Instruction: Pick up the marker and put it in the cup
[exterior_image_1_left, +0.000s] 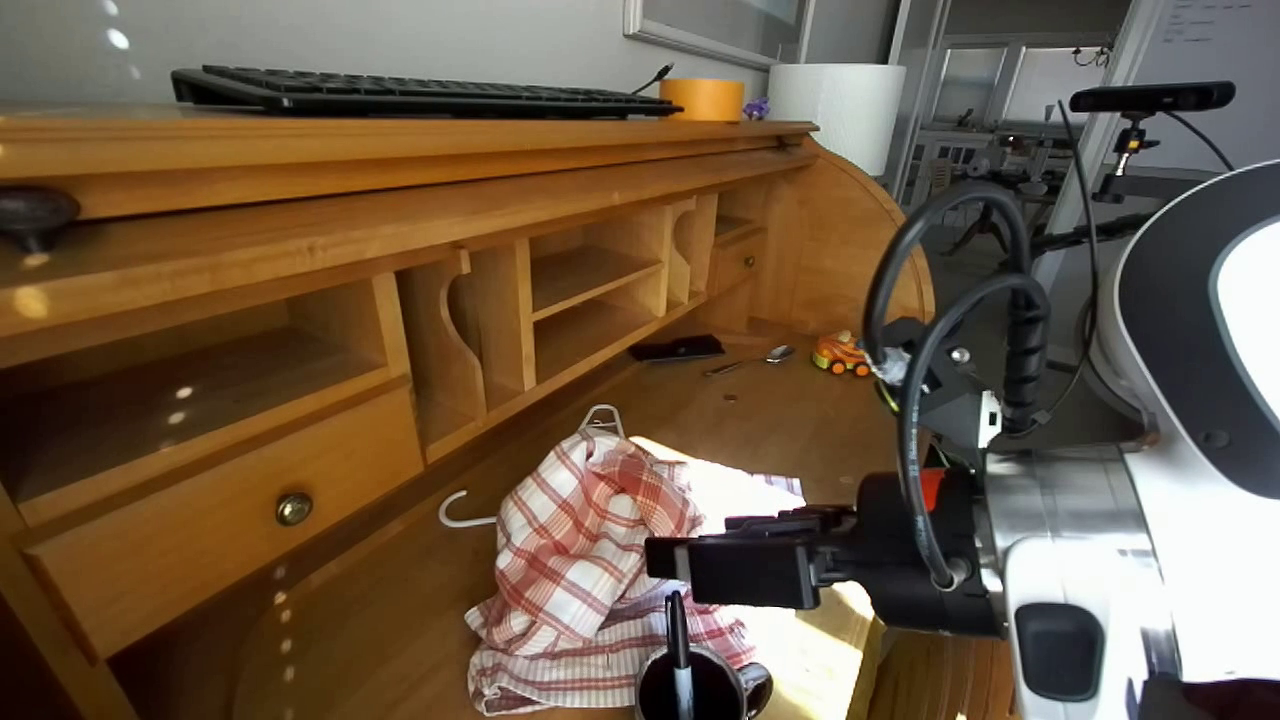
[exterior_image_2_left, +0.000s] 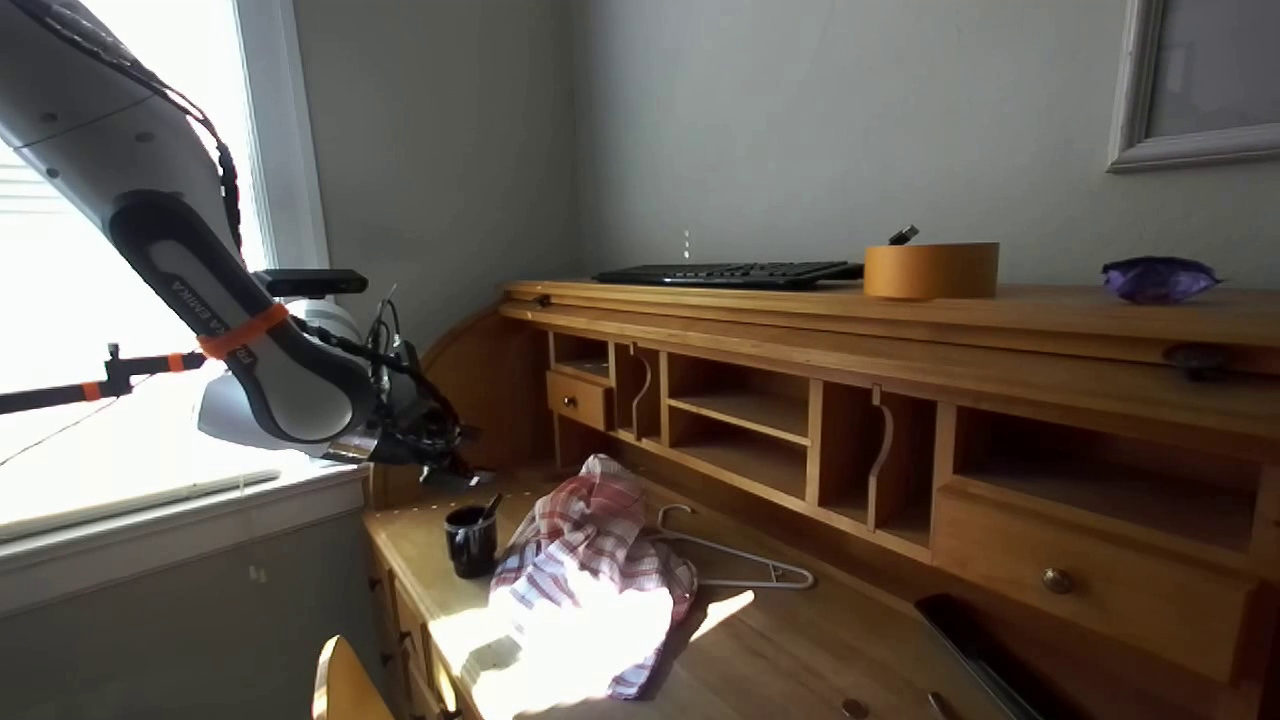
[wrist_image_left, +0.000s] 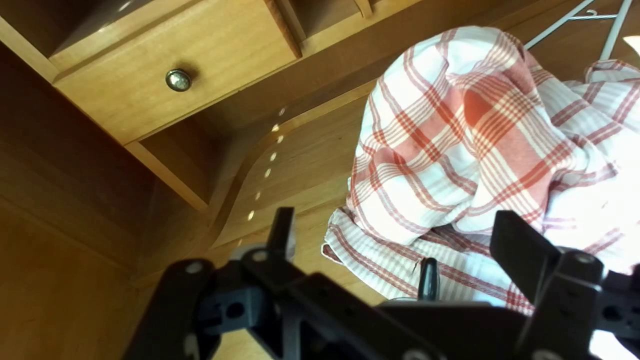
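Black, glossy, round cup (exterior_image_2_left: 470, 545) with a circular rim and a side handle: upright on the honey-coloured wooden table (exterior_image_1_left: 380, 620). Slim, nearly black, stick-shaped marker (exterior_image_1_left: 679, 640), paler along its lower part: inside the cup, tilted, its dark end standing above the rim in both exterior views. Black two-fingered pincer (wrist_image_left: 395, 232): fingers spread wide, placed above and near the cup; in the wrist view the dark end of the marker shows between the fingers, apart from both. White-and-grey robot arm (exterior_image_2_left: 285, 375), bearing an orange band (exterior_image_2_left: 243, 332): entering an exterior view from the upper left corner. Red-and-white checked cloth (wrist_image_left: 450, 150), crumpled into a mound: just beside the cup, partly in bright sunlight; whether the two touch cannot be told. White, thin hanger (exterior_image_2_left: 806, 577): lying on the table, partly hidden by the cloth in an exterior view. Black, long keyboard (exterior_image_2_left: 730, 274): on the upper wooden ledge (exterior_image_2_left: 1060, 310). Orange, short, round container (exterior_image_2_left: 930, 270): same ledge, next to the keyboard. Purple, crinkled packet (exterior_image_2_left: 1158, 280): same ledge, farther along, apart from the container. Orange toy car (exterior_image_1_left: 840, 353): on the table, near the curved wooden side panel (exterior_image_1_left: 820, 250). Silver-coloured spoon (exterior_image_1_left: 779, 354): on the table, between the toy car and a black, flat, oblong object (exterior_image_1_left: 677, 348). Pale wooden drawer (wrist_image_left: 215, 62) with a round metal knob (wrist_image_left: 178, 80): beneath an open compartment (exterior_image_1_left: 300, 350). White, upright, cylindrical object (exterior_image_1_left: 838, 110): beside the packet in an exterior view.
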